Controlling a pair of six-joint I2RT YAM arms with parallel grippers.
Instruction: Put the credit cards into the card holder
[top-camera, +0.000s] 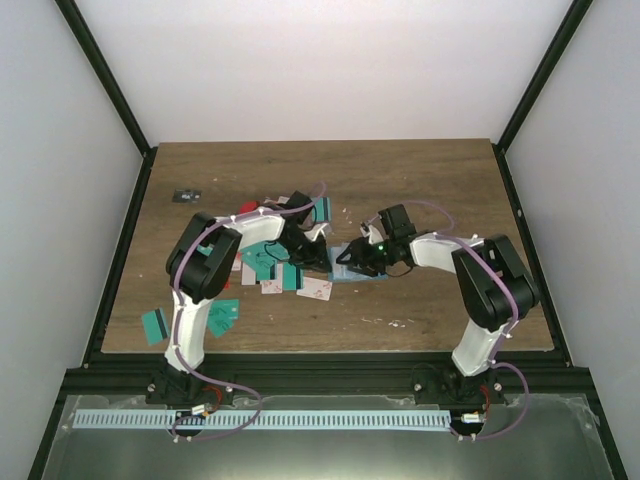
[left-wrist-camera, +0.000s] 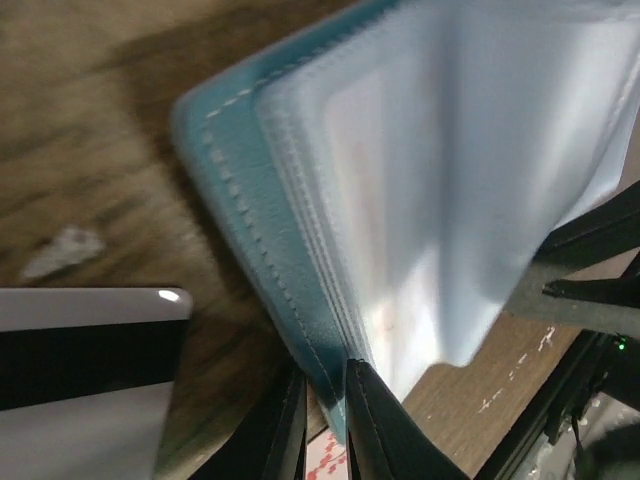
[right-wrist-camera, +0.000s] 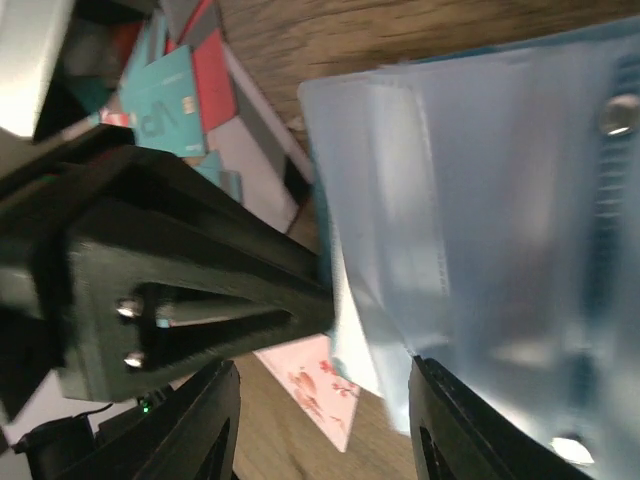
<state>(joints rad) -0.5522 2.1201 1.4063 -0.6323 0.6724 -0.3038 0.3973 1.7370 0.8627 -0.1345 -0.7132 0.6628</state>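
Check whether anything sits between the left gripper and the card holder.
Nothing visible does: the left gripper is shut directly on the card holder, pinching its teal stitched edge, no card between.

Scattered credit cards hem the card holder's left side.

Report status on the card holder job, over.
Left hand shut on card holder cover edge. Right hand open, one finger against a clear pocket leaf. No card in either hand. Loose credit cards scattered beside it.
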